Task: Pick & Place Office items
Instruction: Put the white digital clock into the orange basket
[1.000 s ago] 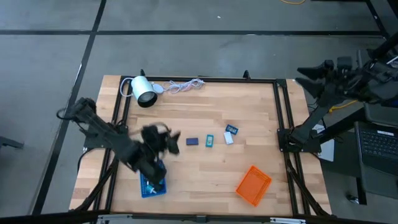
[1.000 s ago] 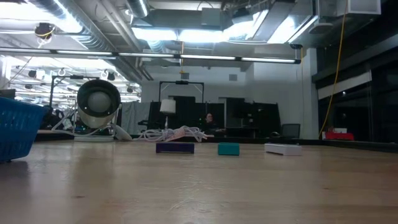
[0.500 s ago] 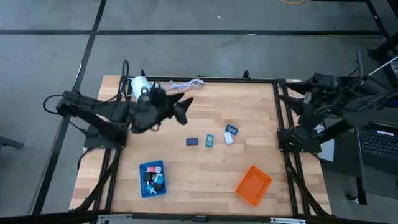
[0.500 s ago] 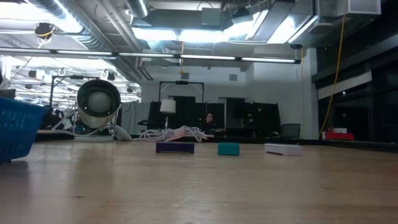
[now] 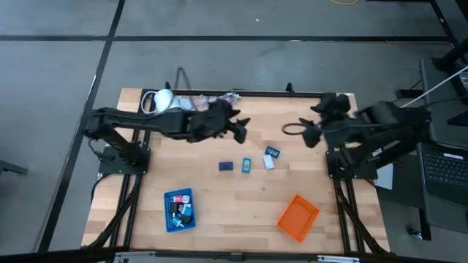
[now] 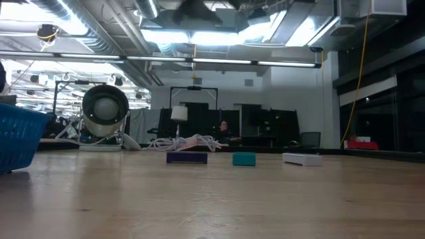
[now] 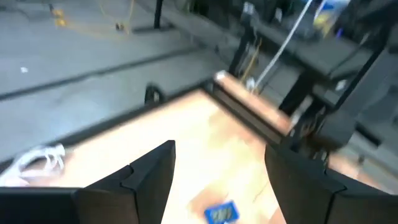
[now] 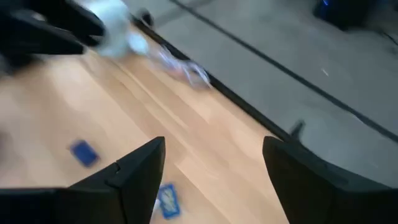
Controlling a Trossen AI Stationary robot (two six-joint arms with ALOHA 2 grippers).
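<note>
Four small office pieces lie flat on the wood at the table's middle: a navy one (image 5: 226, 166), a teal one (image 5: 247, 164), a white one (image 5: 269, 162) and a blue one (image 5: 272, 152). The low view shows the navy (image 6: 186, 158), teal (image 6: 244, 159) and white (image 6: 302, 159) pieces. More pieces lie in the blue tray (image 5: 179, 210). My left gripper (image 5: 239, 129) hangs open above the far middle of the table; its wrist view (image 7: 221, 149) shows the blue piece (image 7: 219, 213) below. My right gripper (image 5: 310, 115) is open too, high over the far right part (image 8: 213, 143).
An orange mesh tray (image 5: 298, 217) sits near the near right corner. The white cylindrical lamp (image 5: 167, 102) and its coiled cord (image 5: 213, 99) lie along the far edge. Black frame rails (image 5: 330, 131) run along the table's sides. Bare wood lies between the two trays.
My left gripper has risen from over the blue tray, swung toward the far edge, then moved right to the far middle. My right arm has come in from beyond the right edge, and its gripper now hangs over the table's far right part. The pieces have stayed put.
</note>
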